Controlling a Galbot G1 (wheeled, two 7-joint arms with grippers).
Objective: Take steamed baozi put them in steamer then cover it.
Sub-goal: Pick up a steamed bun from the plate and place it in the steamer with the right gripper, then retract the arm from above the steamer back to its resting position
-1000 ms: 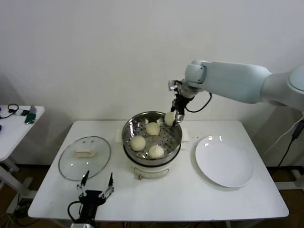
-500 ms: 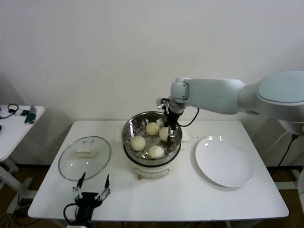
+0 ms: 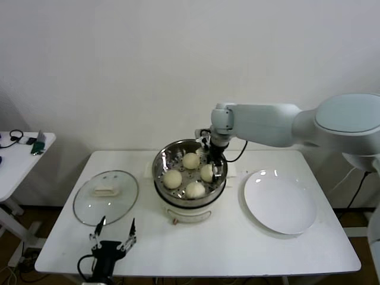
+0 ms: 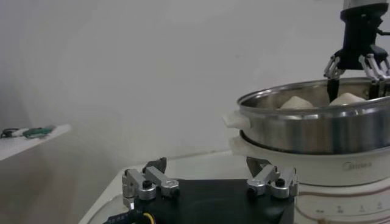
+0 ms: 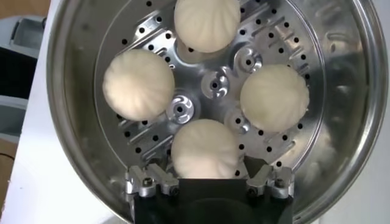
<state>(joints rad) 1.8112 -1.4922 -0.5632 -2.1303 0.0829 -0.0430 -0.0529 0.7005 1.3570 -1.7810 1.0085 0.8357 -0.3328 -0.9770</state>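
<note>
Four steamed baozi (image 5: 205,148) sit in a ring on the perforated floor of the steamer (image 3: 162,160), which stands mid-table. The right gripper (image 5: 207,181) hangs over the bun nearest the steamer's right rim, fingers released and spread to either side of it; contact cannot be made out. The cover (image 3: 105,196) lies flat on the table (image 3: 225,249) to the left. The plate (image 3: 280,202) is at right. The left gripper (image 3: 113,235), fingers apart, waits at the front edge, partly cut off.

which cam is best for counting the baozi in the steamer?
Right wrist view: it looks straight down into the steamer, so all four baozi sit unobstructed on the perforated floor. Head view also shows four, but farther off, with the right gripper beside one. Left wrist view catches only two tops over the rim.
</note>
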